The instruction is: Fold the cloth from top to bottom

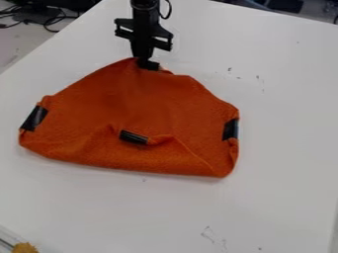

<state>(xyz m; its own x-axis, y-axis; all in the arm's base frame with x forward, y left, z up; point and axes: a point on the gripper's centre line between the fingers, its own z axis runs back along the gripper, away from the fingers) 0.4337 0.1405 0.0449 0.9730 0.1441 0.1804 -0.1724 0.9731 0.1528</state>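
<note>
At the lower left corner of the view, the pale edge of what was probably a clear container (8, 236) was cut off by the border, and a small mustard-yellow thing (25, 248) was seen there, with a thin dark line running toward it. Whether the yellow thing was held inside or was set beside the edge could not be told.

The black gripper (147, 63) was pointed down at the top edge of the orange cloth (155, 106), and the cloth was met there by its tip. Whether the gripper was closed on the fabric or merely rested against it could not be told.

The cloth was spread on the white table (284, 148), left of the middle of the view and mostly in its upper half. It was narrowed to a rounded peak under the gripper and widened toward a long, slightly slanted lower edge. A black strip was borne on its left side (33, 118), another on its right side (230, 129), and a third (134, 137) lay near the middle of its lower part, where creases were raised in the fabric. Black cables (49, 17) were seen at the upper left.
</note>
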